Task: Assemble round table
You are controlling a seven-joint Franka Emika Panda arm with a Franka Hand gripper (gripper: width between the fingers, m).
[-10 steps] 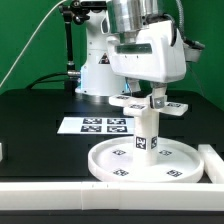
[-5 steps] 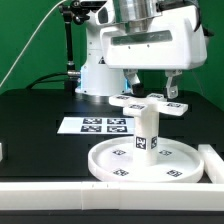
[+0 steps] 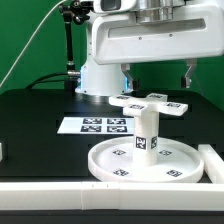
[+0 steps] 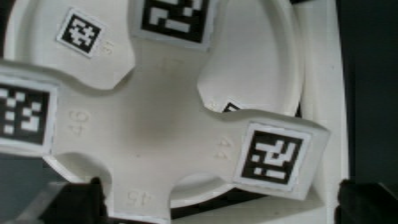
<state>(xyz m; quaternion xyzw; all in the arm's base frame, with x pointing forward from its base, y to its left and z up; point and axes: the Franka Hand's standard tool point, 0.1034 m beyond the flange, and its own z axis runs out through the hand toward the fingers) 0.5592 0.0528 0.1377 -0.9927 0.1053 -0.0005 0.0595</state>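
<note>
Cross foot [image 3: 150, 102] atop upright leg [image 3: 146, 128], disc [image 3: 100, 160]

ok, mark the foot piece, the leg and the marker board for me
foot piece [image 3: 150, 99], exterior view, centre hub of the cross.
leg [image 3: 147, 128], exterior view, front face.
marker board [image 3: 92, 125], exterior view, its middle.
</note>
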